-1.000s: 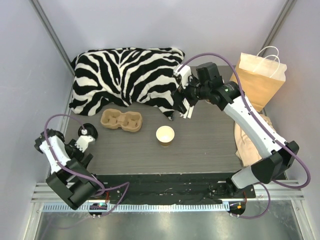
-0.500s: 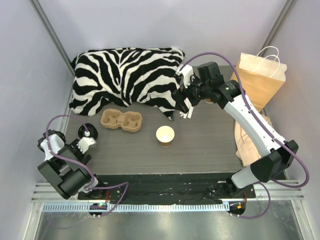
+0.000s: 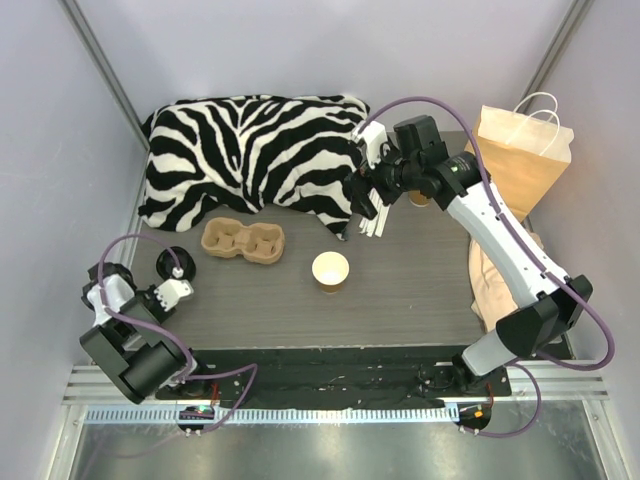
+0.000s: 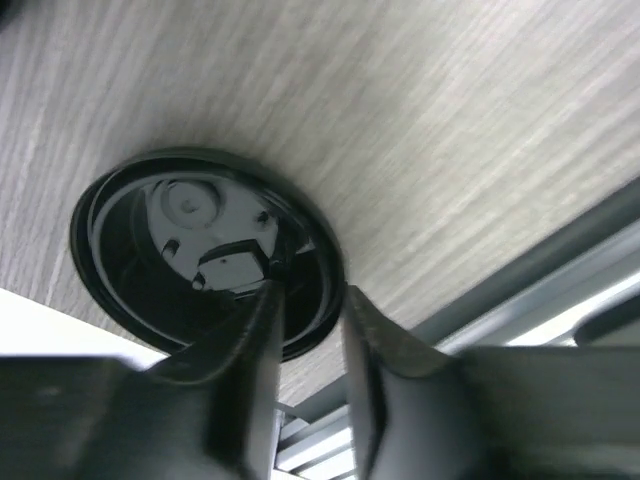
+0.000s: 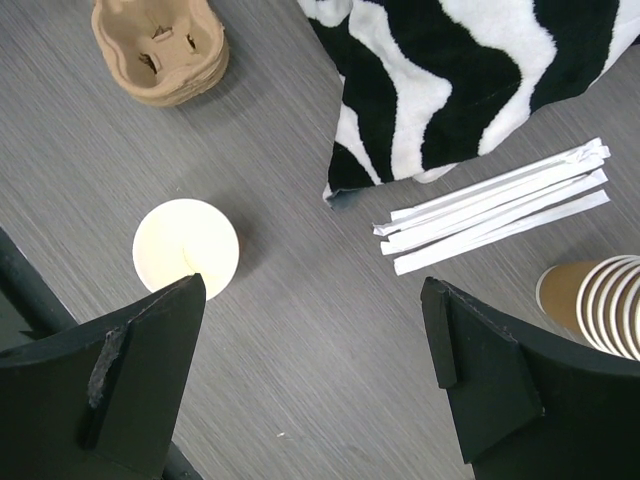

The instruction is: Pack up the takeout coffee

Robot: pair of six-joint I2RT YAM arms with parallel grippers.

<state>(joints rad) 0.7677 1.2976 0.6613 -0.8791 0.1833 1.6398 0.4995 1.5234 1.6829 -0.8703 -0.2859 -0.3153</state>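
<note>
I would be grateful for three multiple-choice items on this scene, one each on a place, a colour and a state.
1. Where is the paper bag?
A) the far right corner
B) the near left corner
C) mid-table

2. What colour is the loose lid?
A) white
B) black
C) tan

3. How is the single cup at mid-table?
A) lidded
B) tipped over
C) upright and lidless

Answers:
1 A, it sits at the far right edge of the table.
2 B, it shows black against the grey wood in the left wrist view.
3 C, its round pale inside shows from above.
</note>
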